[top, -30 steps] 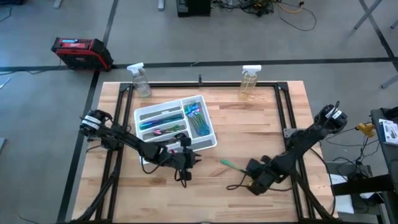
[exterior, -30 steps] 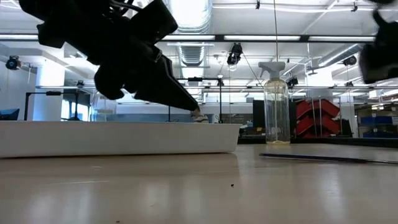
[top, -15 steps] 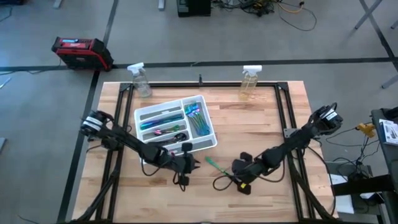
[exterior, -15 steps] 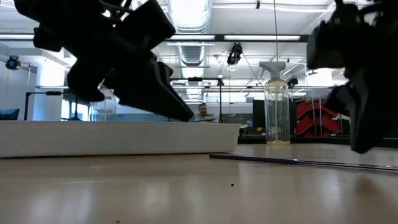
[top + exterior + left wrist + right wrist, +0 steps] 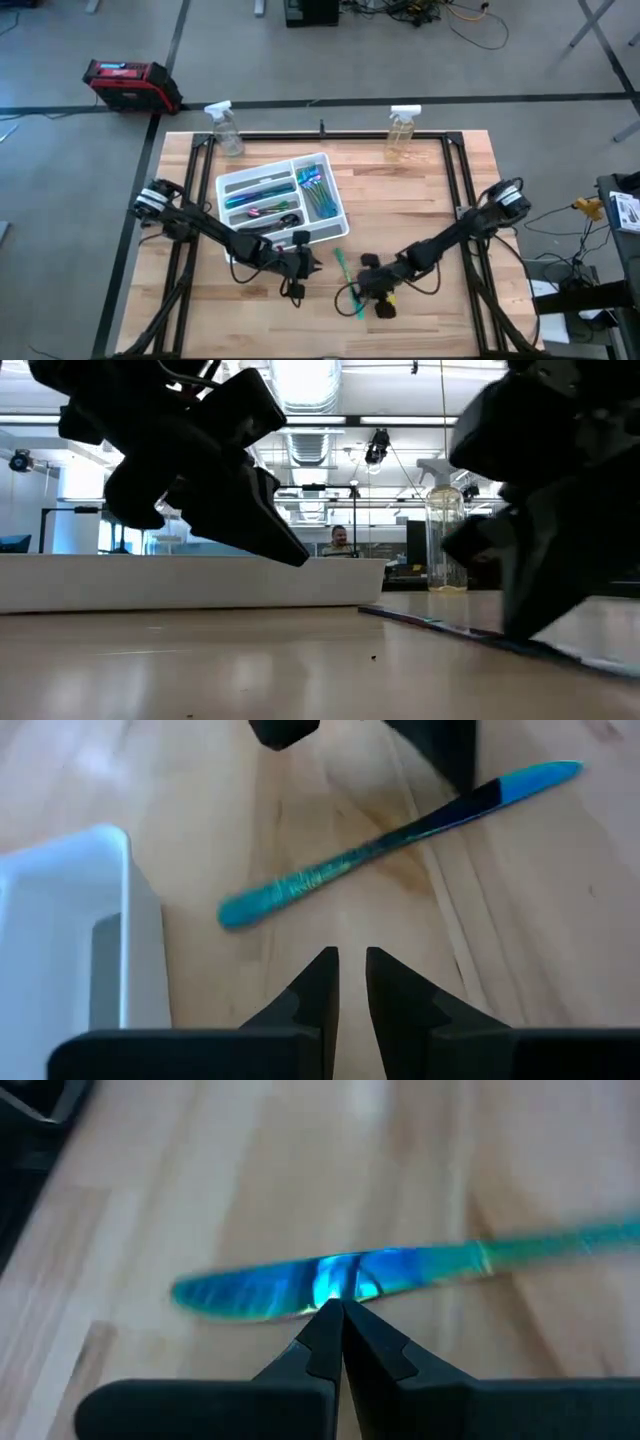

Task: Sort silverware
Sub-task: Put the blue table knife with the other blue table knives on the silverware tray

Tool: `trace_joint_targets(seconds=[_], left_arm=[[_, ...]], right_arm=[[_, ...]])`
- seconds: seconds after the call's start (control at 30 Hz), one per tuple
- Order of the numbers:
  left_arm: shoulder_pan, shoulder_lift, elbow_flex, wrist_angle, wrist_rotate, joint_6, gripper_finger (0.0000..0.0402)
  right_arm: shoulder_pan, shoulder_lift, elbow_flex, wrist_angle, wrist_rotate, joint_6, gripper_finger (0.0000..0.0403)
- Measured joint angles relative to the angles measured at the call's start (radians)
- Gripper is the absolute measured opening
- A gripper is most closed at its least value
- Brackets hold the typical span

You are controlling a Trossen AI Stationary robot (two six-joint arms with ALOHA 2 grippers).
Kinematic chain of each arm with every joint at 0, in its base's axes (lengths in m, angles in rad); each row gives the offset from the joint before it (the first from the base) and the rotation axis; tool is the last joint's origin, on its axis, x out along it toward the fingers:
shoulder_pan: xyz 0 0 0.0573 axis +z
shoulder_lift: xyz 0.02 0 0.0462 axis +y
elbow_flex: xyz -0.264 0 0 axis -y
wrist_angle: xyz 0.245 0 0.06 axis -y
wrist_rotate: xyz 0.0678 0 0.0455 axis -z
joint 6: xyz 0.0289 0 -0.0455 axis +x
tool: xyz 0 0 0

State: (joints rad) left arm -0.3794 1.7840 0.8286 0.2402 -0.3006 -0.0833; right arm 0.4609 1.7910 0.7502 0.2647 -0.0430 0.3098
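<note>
Two dark arms reach over the wooden table (image 5: 420, 200): the left gripper (image 5: 350, 982) hangs low just beside the white tray's (image 5: 335, 226) near corner, its fingers a narrow slit apart and holding nothing, while the right gripper (image 5: 338, 1325), jaws shut tight, has its tips against a teal-blue knife (image 5: 400, 1275). That knife lies flat on the bare wood between the two grippers, near the tray but outside it, and the rest of the silverware (image 5: 315, 190) lies in the tray's compartments. Two clear spray bottles (image 5: 403, 130) stand at the table's far edge.
</note>
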Motion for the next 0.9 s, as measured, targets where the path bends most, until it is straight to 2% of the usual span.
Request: trace_joint_targets(seconds=[0.23, 0.4, 0.53, 0.7, 0.8, 0.9], left_arm=[[-0.005, 0.0, 0.039, -0.147, 0.024, -0.084, 0.0027], [-0.007, -0.001, 0.039, -0.143, 0.024, -0.087, 0.0027], [-0.004, -0.002, 0.041, -0.147, 0.023, -0.084, 0.0027], [-0.002, -0.048, 0.041, -0.25, -0.021, -0.088, 0.0027], [-0.001, -0.078, 0.041, -0.359, -0.028, -0.139, 0.0027], [0.0, -0.097, 0.041, -0.412, -0.028, -0.193, 0.0027]], right_arm=[[-0.054, -0.038, -0.002, -0.04, 0.063, -0.105, 0.0], [-0.066, -0.005, -0.002, -0.03, -0.095, -0.134, 0.0], [-0.08, 0.074, 0.006, 0.095, -0.157, -0.248, 0.0], [-0.133, 0.17, 0.077, 0.226, -0.308, -0.357, 0.0], [-0.155, 0.201, 0.141, 0.207, -0.235, -0.396, 0.0], [-0.174, 0.204, 0.201, 0.105, -0.075, -0.4, 0.0]])
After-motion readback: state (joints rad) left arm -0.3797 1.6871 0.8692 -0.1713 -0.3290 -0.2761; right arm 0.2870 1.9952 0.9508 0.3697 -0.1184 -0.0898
